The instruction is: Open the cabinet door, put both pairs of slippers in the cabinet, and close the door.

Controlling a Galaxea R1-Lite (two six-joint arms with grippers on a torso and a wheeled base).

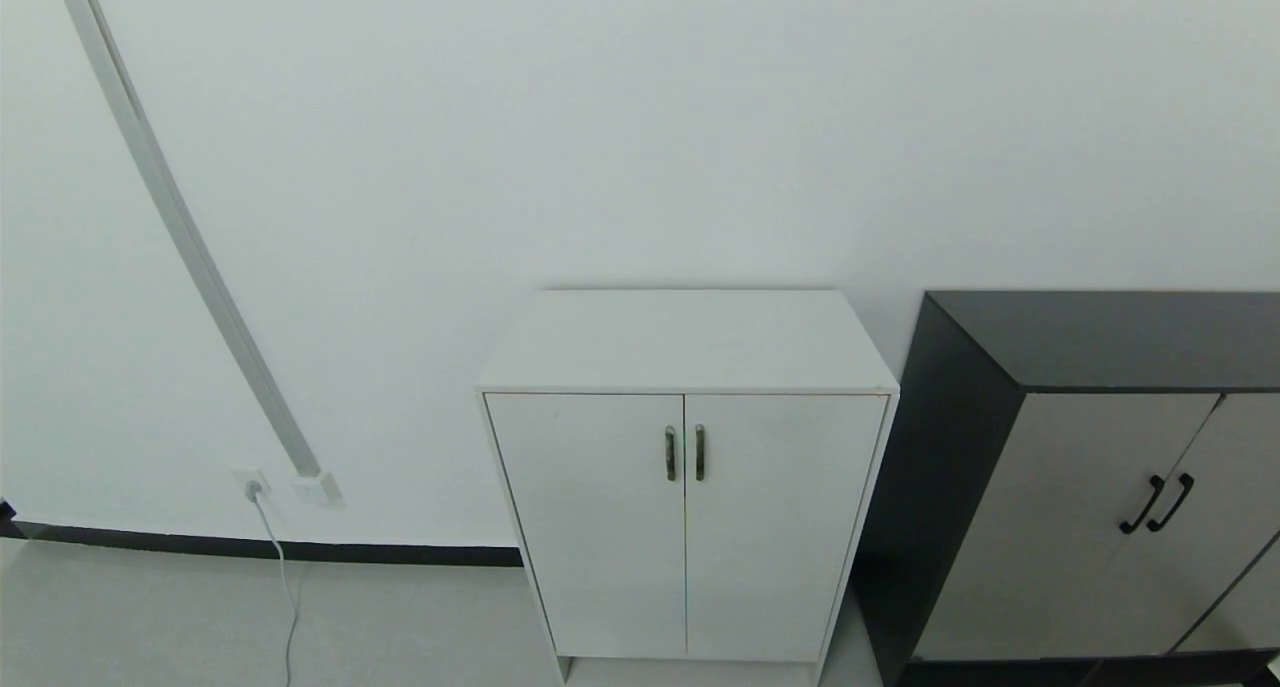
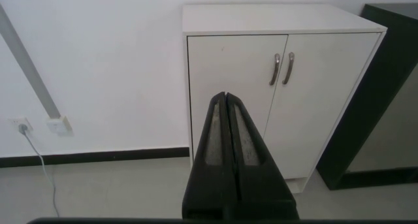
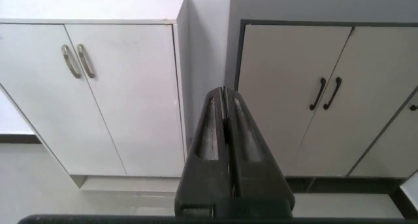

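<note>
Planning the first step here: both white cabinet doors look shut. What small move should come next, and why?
Probably open the left end effector, which faces the white cabinet: the cabinet is closed, and the end effector is shut, so it cannot yet take the left door handle.

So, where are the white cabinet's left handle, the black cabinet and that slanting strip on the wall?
left handle (image 1: pixel 670 454): head view, middle of the bar.
black cabinet (image 1: pixel 1100 337): head view, its top panel.
slanting strip (image 1: pixel 180 217): head view, halfway along it.
</note>
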